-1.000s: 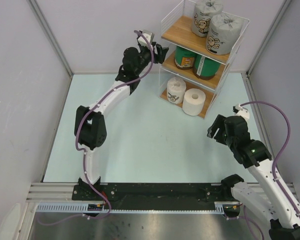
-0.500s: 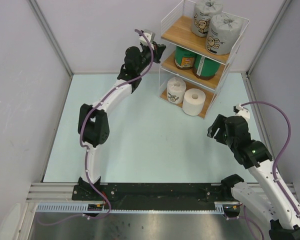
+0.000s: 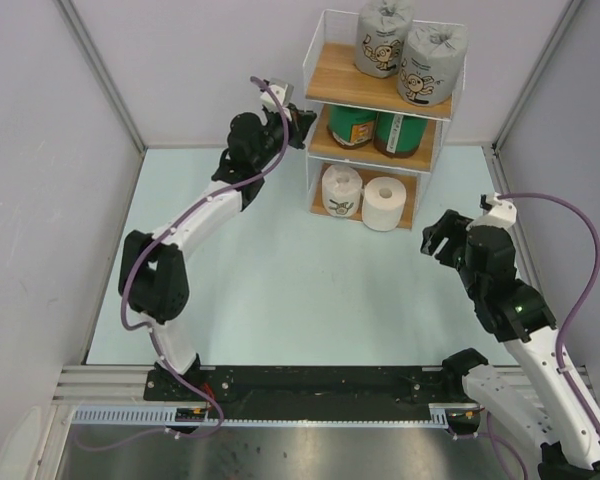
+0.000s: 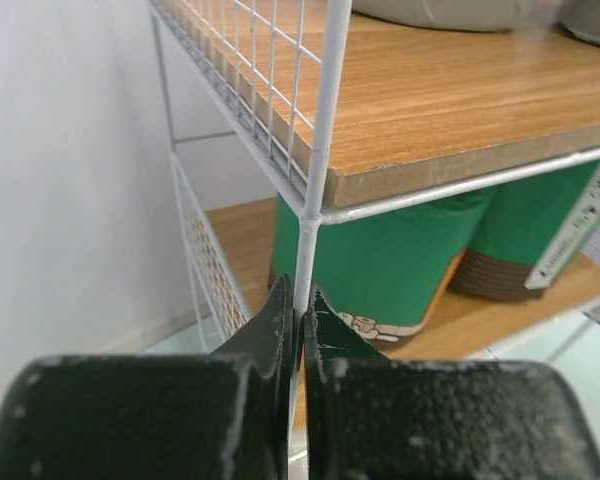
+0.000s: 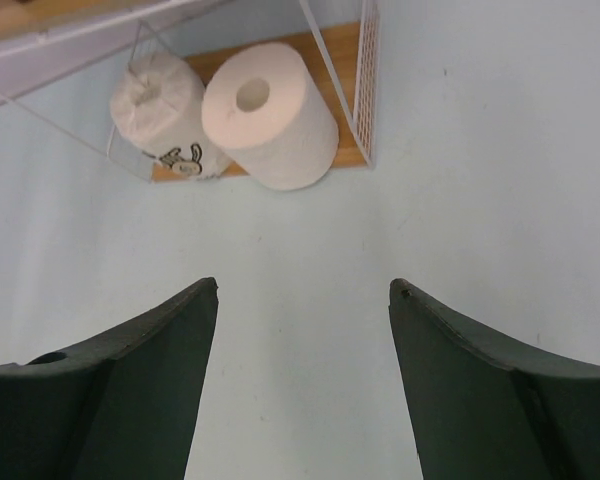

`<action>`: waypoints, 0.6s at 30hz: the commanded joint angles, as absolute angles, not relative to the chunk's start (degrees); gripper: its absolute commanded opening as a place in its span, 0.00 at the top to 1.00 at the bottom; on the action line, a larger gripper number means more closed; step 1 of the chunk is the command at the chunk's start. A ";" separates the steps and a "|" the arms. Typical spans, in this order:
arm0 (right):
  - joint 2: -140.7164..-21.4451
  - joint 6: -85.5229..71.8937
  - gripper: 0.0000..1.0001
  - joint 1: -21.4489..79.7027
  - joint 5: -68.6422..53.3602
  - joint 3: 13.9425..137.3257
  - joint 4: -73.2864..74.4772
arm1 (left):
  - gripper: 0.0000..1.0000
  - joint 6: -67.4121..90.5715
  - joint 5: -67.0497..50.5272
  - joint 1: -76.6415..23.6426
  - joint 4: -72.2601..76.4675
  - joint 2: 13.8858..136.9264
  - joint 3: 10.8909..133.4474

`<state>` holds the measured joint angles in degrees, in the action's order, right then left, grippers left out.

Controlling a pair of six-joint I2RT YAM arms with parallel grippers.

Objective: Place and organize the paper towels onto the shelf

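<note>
A pale blue desk (image 3: 280,270) carries a white wire shelf (image 3: 335,75): two grey-wrapped rolls (image 3: 382,42) on its top board, two green rolls (image 3: 352,125) in the middle, two white rolls (image 3: 385,203) below.

Six paper towels (image 3: 385,203) on three-tier shelf (image 3: 335,72)

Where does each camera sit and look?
Top camera: above, behind the arms, looking down at shelf and both arms.
Left wrist: looks along the left gripper, shut on the shelf's wire post, toward the green rolls.
Right wrist: looks down past the open right gripper at the bare white roll.
Shared: top and right wrist both show that roll.
</note>
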<state>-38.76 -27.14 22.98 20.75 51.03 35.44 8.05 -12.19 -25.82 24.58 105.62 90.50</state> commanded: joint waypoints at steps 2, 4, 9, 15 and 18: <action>-39.99 -19.78 0.26 22.76 24.78 53.70 24.88 | 1.00 12.75 -8.88 -25.49 18.03 94.42 83.33; -41.04 -16.81 0.26 22.68 25.31 53.61 21.21 | 1.00 12.22 -7.39 -25.49 16.88 92.03 80.26; -45.43 -10.55 0.27 22.76 22.68 53.70 11.62 | 1.00 11.87 -5.10 -25.49 13.89 84.31 75.33; -51.58 -6.60 0.30 22.50 19.43 53.61 -1.82 | 1.00 10.55 -2.73 -25.49 10.81 79.55 72.07; -54.57 -5.02 0.32 22.24 16.53 53.70 -6.84 | 1.00 9.85 -2.02 -25.49 9.76 77.70 70.93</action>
